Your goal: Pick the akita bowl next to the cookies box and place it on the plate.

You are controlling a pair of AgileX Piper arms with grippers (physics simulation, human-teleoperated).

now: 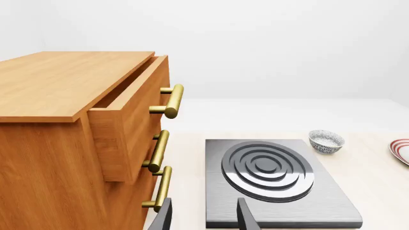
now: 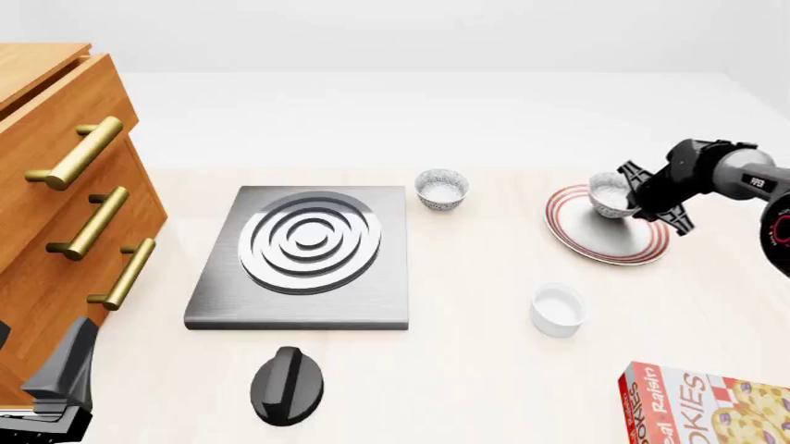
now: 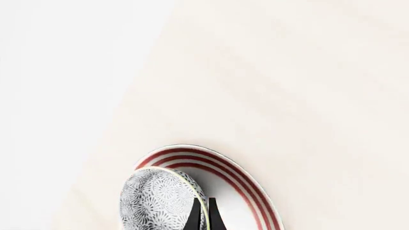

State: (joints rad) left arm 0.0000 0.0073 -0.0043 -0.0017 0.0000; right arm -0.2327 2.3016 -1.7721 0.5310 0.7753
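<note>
The akita bowl (image 2: 610, 193), white inside and patterned grey outside, is over the far part of the red-ringed plate (image 2: 613, 245). My right gripper (image 2: 634, 197) is shut on the bowl's rim from the right. The right wrist view shows the bowl (image 3: 160, 201) with its rim pinched between the dark fingers (image 3: 197, 216), above the plate (image 3: 246, 184). I cannot tell whether the bowl touches the plate. The cookies box (image 2: 709, 407) lies at the near right corner. My left gripper (image 1: 203, 218) hangs open at the near left (image 2: 55, 379), holding nothing.
A second patterned bowl (image 2: 442, 188) stands right of the stove burner (image 2: 306, 254). A plain white bowl (image 2: 558, 308) sits near the plate's front. A black knob (image 2: 287, 385) lies before the stove. A wooden drawer cabinet (image 2: 62, 194) fills the left, its top drawer (image 1: 128, 124) partly open.
</note>
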